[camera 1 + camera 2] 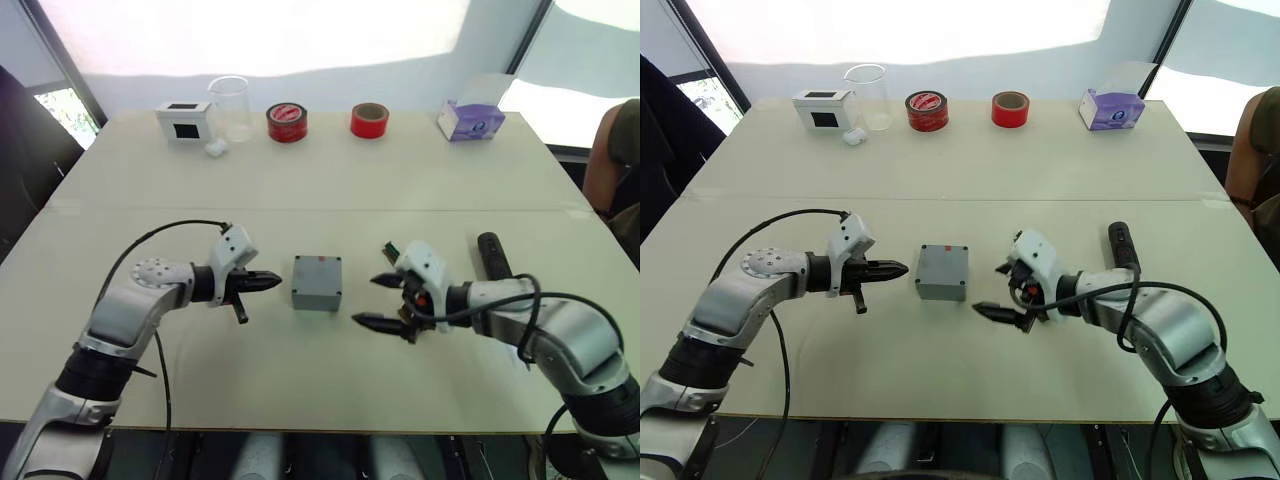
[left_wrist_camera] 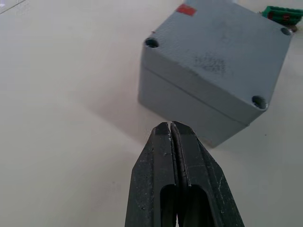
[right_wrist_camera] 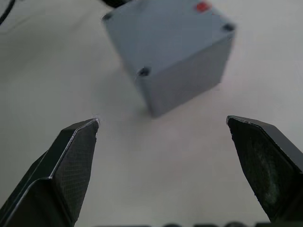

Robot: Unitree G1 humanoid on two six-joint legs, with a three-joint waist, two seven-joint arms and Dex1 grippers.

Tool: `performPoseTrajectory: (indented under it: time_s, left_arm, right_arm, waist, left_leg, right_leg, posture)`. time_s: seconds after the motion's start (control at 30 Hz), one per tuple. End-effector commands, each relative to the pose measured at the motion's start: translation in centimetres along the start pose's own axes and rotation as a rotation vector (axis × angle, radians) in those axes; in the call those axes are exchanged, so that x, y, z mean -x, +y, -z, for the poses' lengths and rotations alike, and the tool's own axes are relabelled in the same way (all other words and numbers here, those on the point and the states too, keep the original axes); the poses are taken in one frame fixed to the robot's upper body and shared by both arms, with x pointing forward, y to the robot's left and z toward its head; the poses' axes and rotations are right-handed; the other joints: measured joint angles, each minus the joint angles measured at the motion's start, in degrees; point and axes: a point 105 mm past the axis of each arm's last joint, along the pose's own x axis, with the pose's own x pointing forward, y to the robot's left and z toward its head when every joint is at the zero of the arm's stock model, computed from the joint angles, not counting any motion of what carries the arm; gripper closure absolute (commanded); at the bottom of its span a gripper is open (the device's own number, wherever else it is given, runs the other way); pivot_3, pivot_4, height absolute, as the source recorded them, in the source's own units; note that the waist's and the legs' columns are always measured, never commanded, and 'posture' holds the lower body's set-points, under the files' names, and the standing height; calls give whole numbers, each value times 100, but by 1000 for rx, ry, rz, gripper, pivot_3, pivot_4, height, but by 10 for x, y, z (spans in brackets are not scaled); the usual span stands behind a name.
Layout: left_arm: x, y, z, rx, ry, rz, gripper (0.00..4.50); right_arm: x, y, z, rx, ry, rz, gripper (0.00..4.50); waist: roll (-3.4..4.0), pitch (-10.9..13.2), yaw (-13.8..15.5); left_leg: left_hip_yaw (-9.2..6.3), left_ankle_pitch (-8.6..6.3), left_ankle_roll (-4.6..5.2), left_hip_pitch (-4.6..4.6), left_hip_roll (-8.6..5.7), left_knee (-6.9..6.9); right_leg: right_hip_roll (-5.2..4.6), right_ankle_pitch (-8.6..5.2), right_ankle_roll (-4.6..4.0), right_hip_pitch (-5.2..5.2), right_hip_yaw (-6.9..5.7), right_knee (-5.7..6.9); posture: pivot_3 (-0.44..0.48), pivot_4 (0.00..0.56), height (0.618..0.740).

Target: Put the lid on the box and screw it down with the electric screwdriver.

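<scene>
The lid (image 2: 222, 47) is seated on the box (image 1: 317, 283) at mid-table, between the pinched-together left gripper (image 1: 272, 282) and the spread right gripper (image 1: 378, 301). The screwdriver (image 1: 493, 255) lies beyond the right arm, its long axis running away from the robot.

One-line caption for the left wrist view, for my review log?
Left gripper, fingers shut, points at the side of the grey box with its lid already seated, corner screw holes visible.
</scene>
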Motion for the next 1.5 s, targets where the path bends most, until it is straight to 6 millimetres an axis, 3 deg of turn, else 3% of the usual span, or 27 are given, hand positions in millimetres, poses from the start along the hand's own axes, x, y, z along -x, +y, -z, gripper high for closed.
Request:
performPoseTrajectory:
  time_s: [0.03,0.33,0.63,0.83,1.0,1.13,1.23,1.33,1.5]
  left_arm:
    - [0,4,-12,-52,-13,-15,4500]
    - [-16,15,-25,-83,-42,10,4500]
    - [-35,28,-32,-108,-68,18,4500]
    - [-7,45,-14,-100,-13,-87,4500]
    - [6,32,-1,-37,-7,-68,4500]
    - [7,3,8,-14,23,24,4500]
    - [-5,-19,9,6,17,84,4500]
    - [-17,-16,2,2,-10,48,4500]
    - [-19,-6,-5,-11,-29,5,4500]
  right_arm:
    - [-2,0,-9,41,-34,-10,63]
    - [-24,20,-16,3,-99,-99,63]
    - [-23,32,-19,-27,-118,-144,63]
    - [-6,-8,-23,135,-77,27,63]
    - [-12,-35,-18,234,-41,67,63]
    - [-21,-44,-18,301,-25,47,63]
    - [-31,-37,-19,365,-22,-33,63]
    - [-36,-22,-18,374,-31,-126,63]
    - [-34,-5,-12,364,-21,-195,63]
  waist:
    - [0,0,0]
    - [0,0,40]
    - [-2,-1,26]
    - [-2,-1,-17]
    - [-2,-1,-82]
    - [-2,-1,-93]
    - [-1,-1,-88]
    - [-2,-1,-64]
    - [-2,-1,-82]
  left_leg:
    - [0,0,0,0,0,0]
    - [-1,1,-1,1,-2,1]
    - [-2,1,-2,2,-3,6]
    - [-1,1,-2,2,-3,7]
    - [-1,2,-3,4,0,2]
    - [-1,2,-3,2,-1,3]
    - [-1,2,-4,3,0,2]
    - [-3,3,-4,3,-1,5]
    - [-3,3,-5,3,-2,5]
  right_leg:
    - [1,0,0,0,-1,0]
    - [2,0,0,2,-3,0]
    - [4,0,1,4,-6,1]
    - [4,0,1,3,-5,3]
    - [5,0,0,2,-5,2]
    - [3,0,0,2,-4,2]
    - [3,0,0,2,-4,2]
    - [1,0,0,6,-6,3]
    - [2,0,0,5,-6,3]
  posture:
    - [0,150,740]
    - [0,150,740]
    - [0,150,740]
    - [0,150,740]
    - [0,150,740]
    - [0,150,740]
    - [0,150,740]
    - [0,150,740]
    - [0,150,740]
